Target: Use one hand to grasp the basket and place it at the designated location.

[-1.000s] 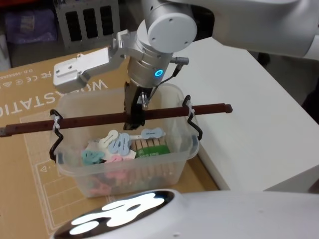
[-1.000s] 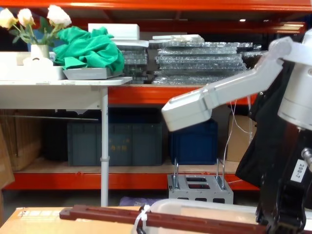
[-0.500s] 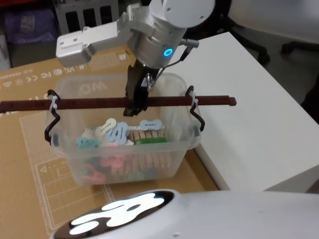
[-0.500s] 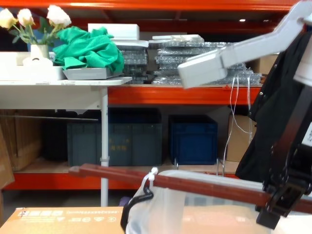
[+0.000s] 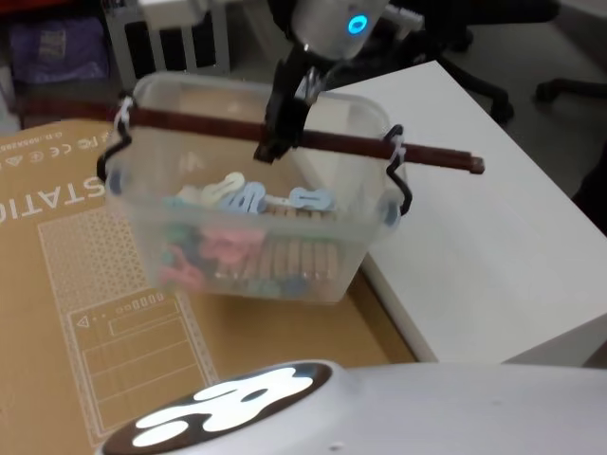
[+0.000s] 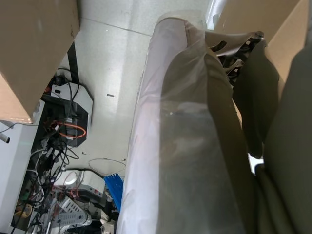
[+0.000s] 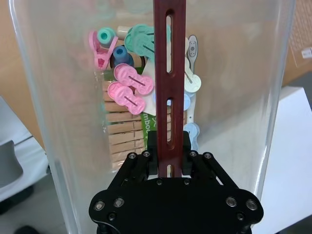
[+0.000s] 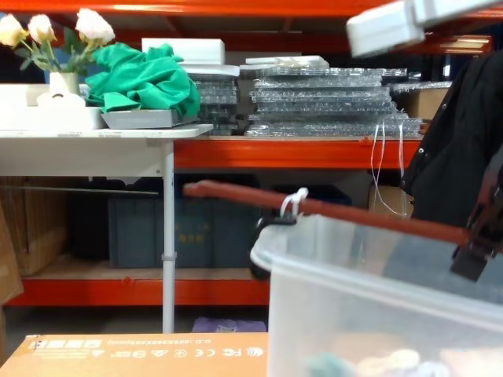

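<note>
The right pincer [image 5: 270, 142] — clamped on the basket [image 5: 242, 204] handle — holds it tilted above the cardboard [image 5: 85, 313], beside the white table's edge [image 5: 408, 313].

Basket [image 5: 248, 227] is held clear above the cardboard sheet [image 5: 85, 313]; open white tabletop [image 5: 493, 256] lies to its right. The handle bar [image 5: 313, 142] overhangs the tabletop edge.

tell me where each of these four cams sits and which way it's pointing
Head view: high on the robot, looking down at the basket hanging from the right gripper.
Chest view: low, looking forward across the basket's rim to the shelving.
Right wrist view: behind its own fingers, clamped on the handle.
Left wrist view: down beside the robot, facing floor and cables.
Head and right wrist views share the clothes pegs.
</note>
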